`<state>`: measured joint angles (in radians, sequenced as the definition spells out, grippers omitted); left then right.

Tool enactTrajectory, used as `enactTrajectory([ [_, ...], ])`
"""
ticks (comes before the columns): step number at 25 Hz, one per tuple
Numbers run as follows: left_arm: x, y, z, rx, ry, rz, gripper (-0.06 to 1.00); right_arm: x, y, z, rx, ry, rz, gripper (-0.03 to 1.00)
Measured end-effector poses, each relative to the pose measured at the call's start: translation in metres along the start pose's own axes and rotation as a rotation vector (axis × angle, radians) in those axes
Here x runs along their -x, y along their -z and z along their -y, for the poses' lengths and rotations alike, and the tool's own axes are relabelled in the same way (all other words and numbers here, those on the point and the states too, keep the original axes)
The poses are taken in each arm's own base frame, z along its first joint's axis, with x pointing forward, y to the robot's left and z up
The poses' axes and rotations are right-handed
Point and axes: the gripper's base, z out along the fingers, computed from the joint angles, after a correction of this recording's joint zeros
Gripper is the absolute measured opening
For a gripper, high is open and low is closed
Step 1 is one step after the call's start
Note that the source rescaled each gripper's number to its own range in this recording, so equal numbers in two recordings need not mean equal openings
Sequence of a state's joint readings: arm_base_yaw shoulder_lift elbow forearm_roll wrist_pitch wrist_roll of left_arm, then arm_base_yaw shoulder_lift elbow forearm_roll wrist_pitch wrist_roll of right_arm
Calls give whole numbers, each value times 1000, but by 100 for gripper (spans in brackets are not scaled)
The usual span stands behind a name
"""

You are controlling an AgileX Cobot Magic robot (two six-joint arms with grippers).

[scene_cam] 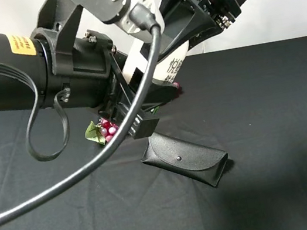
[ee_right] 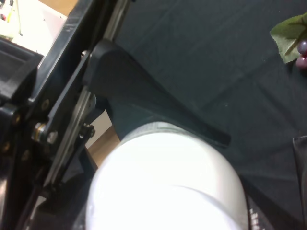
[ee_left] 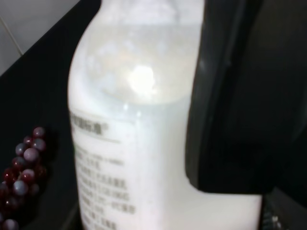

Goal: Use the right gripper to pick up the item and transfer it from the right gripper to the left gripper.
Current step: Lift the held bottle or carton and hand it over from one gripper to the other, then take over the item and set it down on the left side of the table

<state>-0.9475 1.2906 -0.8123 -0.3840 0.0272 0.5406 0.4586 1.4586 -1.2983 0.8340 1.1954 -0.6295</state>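
Note:
The item, a white bottle (scene_cam: pixel 164 68) with a printed label, hangs tilted in the air above the black table. My right gripper (scene_cam: pixel 184 38) comes in from the upper right and is shut on its capped end; in the right wrist view a black finger (ee_right: pixel 144 100) lies against the rounded white cap (ee_right: pixel 168 187). My left gripper (scene_cam: pixel 151 106) reaches in from the left, shut on the bottle's lower body. The left wrist view is filled by the bottle (ee_left: pixel 134 143), with a black finger (ee_left: pixel 230 120) pressed to its side.
A black glasses case (scene_cam: pixel 186 160) lies on the table cloth (scene_cam: pixel 271 106) below the grippers. A red grape bunch (scene_cam: pixel 105 129) with a green leaf sits under the left arm and also shows as grapes (ee_left: pixel 24 167) in the left wrist view. A grey cable (scene_cam: pixel 91 165) loops across the front.

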Motion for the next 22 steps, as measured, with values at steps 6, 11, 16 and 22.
enactTrajectory([
  [6,0,0,0,1,0,1,3,0,0,0,-4,2,5,4],
  [11,0,0,0,2,-1,2,3,1,0,0,0,-4,7,17],
  [16,-5,-4,1,-7,-3,-28,3,3,1,-4,32,-44,34,91],
  [22,-6,-5,1,-8,-3,-33,3,4,2,-5,33,-47,37,98],
])
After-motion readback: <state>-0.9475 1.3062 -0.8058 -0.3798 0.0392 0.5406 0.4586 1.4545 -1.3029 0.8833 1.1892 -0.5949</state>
